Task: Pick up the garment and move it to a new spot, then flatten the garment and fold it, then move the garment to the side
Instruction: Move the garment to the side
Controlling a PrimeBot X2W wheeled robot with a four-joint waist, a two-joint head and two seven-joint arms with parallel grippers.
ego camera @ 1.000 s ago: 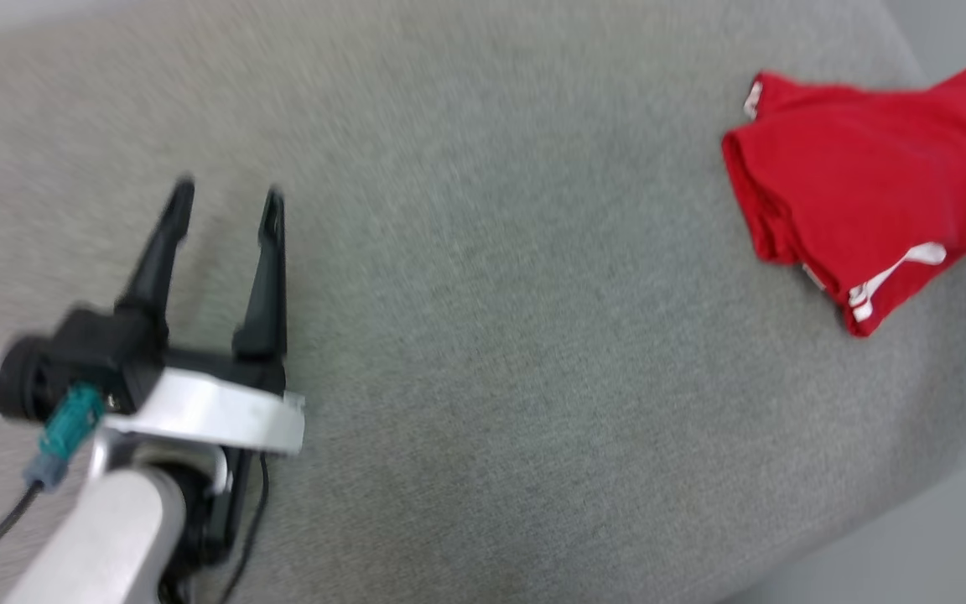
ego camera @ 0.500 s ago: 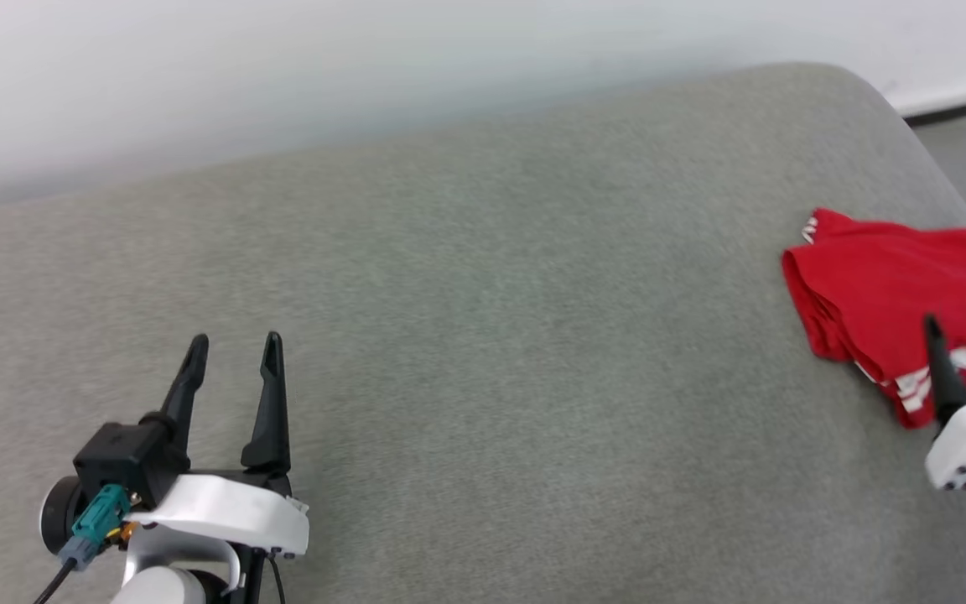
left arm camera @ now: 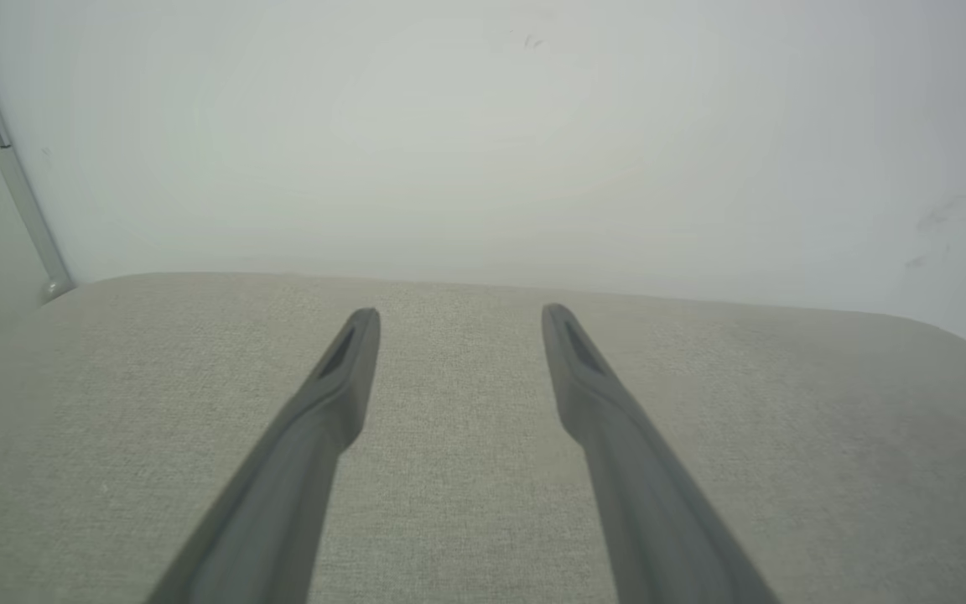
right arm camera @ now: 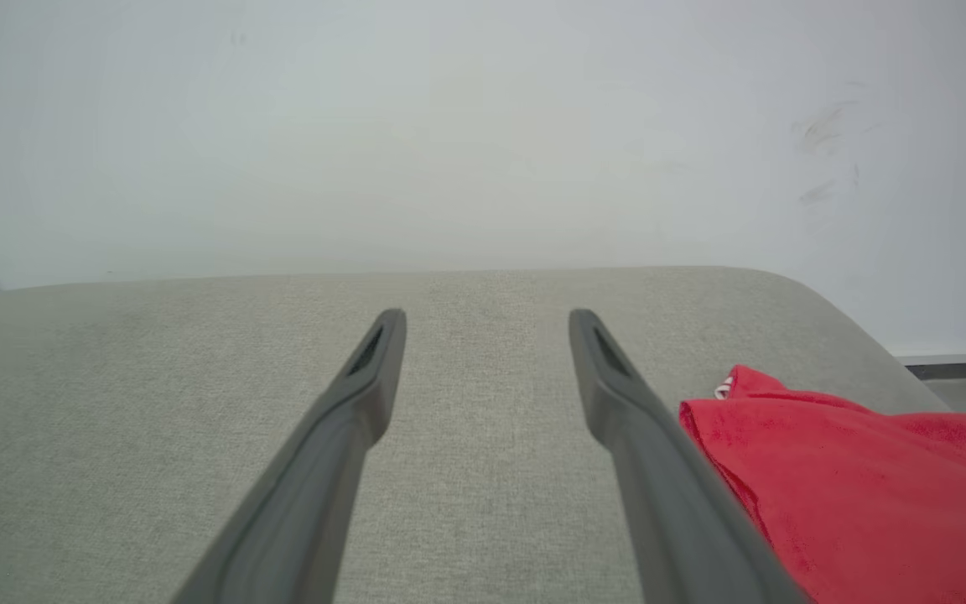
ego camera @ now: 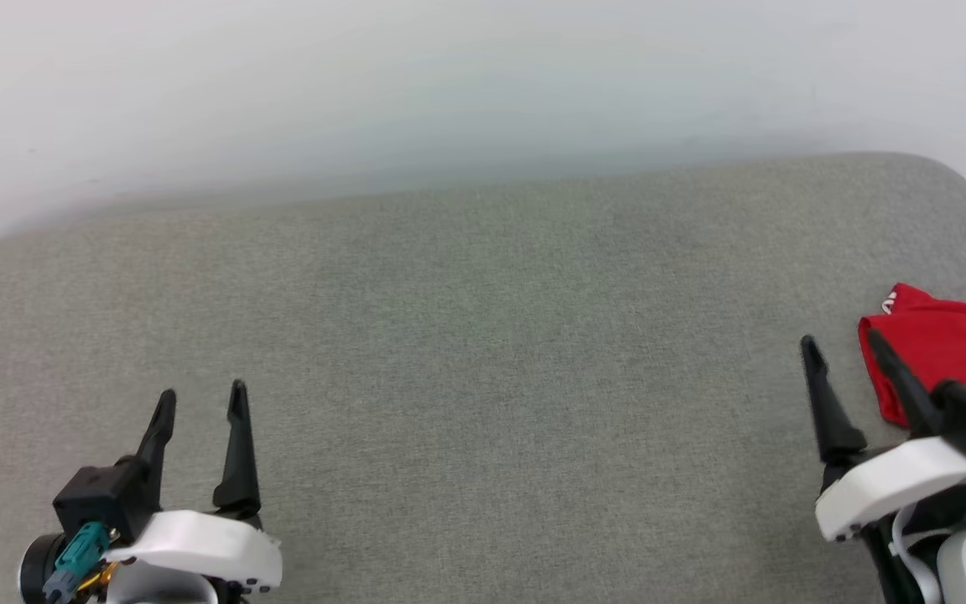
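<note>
Right claw (ego camera: 840,339), earlier near the garment (ego camera: 953,344), now at its edge, wide apart and empty; left claw (ego camera: 202,390) likewise.

Garment (ego camera: 944,344): lies on the surface (ego camera: 483,335) at its far right end, near the rounded back corner. Right gripper (ego camera: 839,337): sits at the lower right over the surface, just left of the garment, its right finger crossing in front of the garment's left edge in the head view. Left gripper (ego camera: 202,391): sits at the lower left, well apart from both. Wall (ego camera: 449,84): stands behind the surface's back edge.
</note>
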